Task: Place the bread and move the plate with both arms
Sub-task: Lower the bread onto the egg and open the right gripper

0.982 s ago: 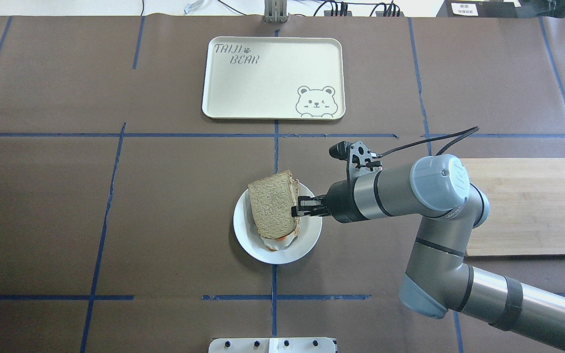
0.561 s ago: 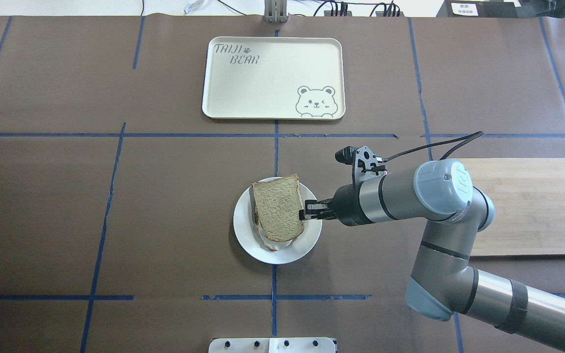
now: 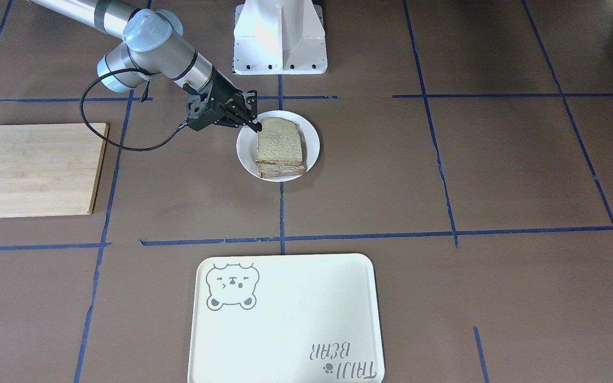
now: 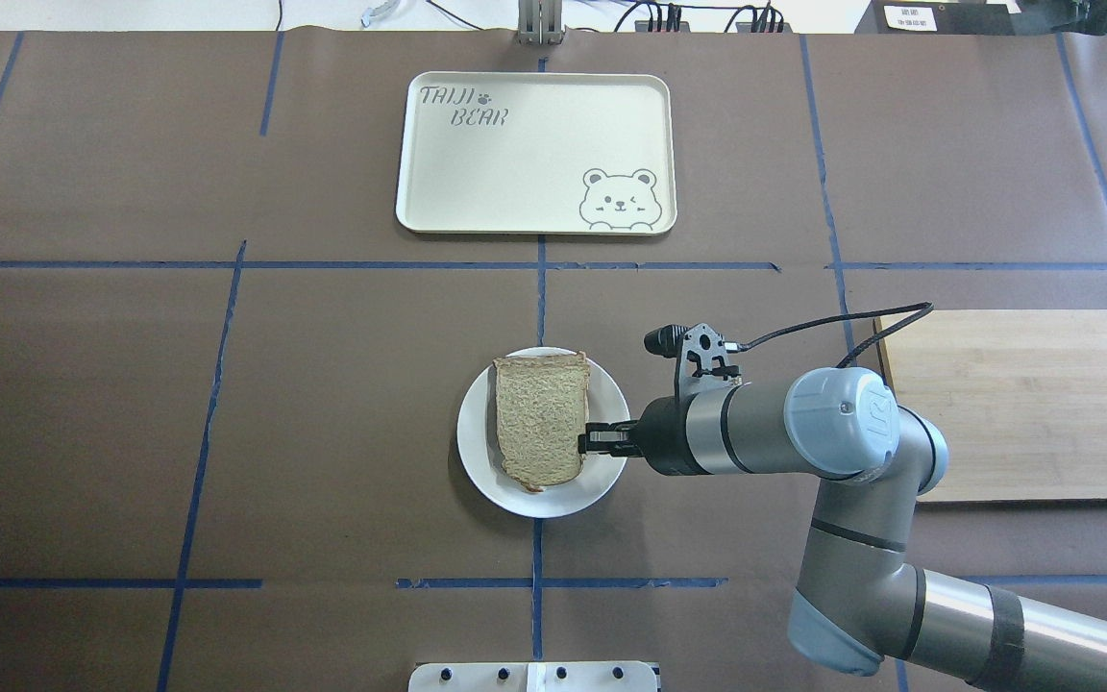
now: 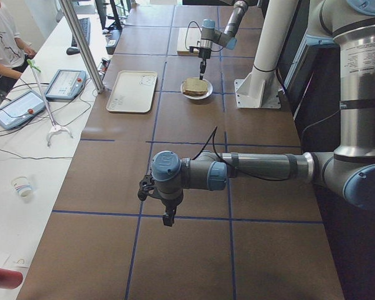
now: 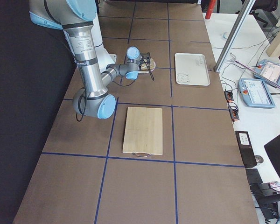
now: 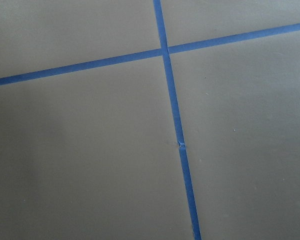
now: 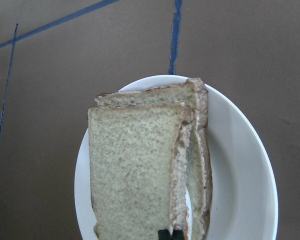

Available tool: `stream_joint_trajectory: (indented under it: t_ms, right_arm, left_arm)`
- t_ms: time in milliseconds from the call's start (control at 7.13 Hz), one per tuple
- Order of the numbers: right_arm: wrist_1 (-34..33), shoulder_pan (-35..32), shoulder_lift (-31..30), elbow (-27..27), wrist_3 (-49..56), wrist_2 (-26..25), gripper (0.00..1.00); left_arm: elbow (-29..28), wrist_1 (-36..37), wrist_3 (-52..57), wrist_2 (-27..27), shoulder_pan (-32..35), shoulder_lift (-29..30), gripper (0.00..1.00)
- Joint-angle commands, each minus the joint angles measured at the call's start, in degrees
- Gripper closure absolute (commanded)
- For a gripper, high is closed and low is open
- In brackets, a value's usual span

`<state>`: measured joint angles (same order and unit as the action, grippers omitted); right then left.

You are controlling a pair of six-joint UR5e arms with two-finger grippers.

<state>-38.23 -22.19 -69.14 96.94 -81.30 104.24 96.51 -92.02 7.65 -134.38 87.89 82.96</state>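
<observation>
The bread [image 4: 541,420] is a grey-brown speckled slice lying flat on top of another slice on the white plate [image 4: 479,456], near the table's middle. My right gripper [image 4: 592,440] is at the bread's right edge, with its jaws close together on the crust. In the right wrist view the bread [image 8: 132,170] fills the middle over the plate [image 8: 240,190], and the black fingertips [image 8: 165,234] pinch its near edge. In the front-facing view the gripper [image 3: 256,126] meets the bread [image 3: 280,142]. My left gripper [image 5: 167,217] hangs over bare table far from the plate, and I cannot tell whether it is open or shut.
A cream tray with a bear drawing [image 4: 534,154] lies beyond the plate. A wooden cutting board [image 4: 1024,404] lies to the right, under the right arm's cable. The white pedestal [image 3: 280,37] stands at the robot's edge. The left wrist view shows only brown table with blue tape lines.
The bread went from held up and slightly turned to lying flat on the lower slice. My right gripper and wrist came down and toward the robot with it.
</observation>
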Motion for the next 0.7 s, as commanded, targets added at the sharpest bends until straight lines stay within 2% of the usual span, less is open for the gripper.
stream_joint_trajectory:
  t_ms: [0,140,280,421,561]
  right_arm:
    - [0.0,0.13,-0.03,-0.34,0.0,-0.18,0.29]
    - [-0.87,-0.22,0.15,-0.26,0.09,0.17,0.01]
    - [-8.71,-2.75,1.19,0.96,0.18,3.05,0.01]
    - [-18.19,-7.47,3.46,1.67,1.22,8.99,0.0]
    - [-24.64,-11.43,3.92,2.11,5.15,12.1,0.0]
  left_arm:
    - [0.0,0.0,0.0,0.0,0.0,0.0,0.0]
    - [0.08,0.0,0.0,0.0,0.0,0.0,0.0]
    - [0.17,0.0,-0.09,0.09,0.0,0.0,0.0]
    - [0.26,0.09,-0.09,0.44,0.0,0.0,0.0]
    - [0.17,-0.52,-0.35,0.53,0.0,0.53,0.0]
